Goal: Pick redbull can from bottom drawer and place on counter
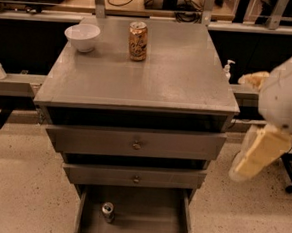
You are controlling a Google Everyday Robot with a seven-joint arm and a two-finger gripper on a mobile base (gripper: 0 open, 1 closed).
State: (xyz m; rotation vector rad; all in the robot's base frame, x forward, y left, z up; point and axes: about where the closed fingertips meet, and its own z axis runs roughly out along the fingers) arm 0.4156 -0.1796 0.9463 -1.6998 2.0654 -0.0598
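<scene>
The redbull can [108, 211] stands upright in the open bottom drawer [143, 223], near its left front part. The counter [163, 79] is the grey top of the cabinet above it. My gripper [255, 155] hangs as a beige part under the white arm [287, 96] at the right of the cabinet, level with the upper drawers. It is well away from the can and holds nothing that I can see.
A gold-orange can [137, 41] and a white bowl [82, 37] stand at the back left of the counter. Two knobbed drawers [136, 144] are slightly pulled out above the bottom one. A small pump bottle [229, 69] stands behind the cabinet's right edge.
</scene>
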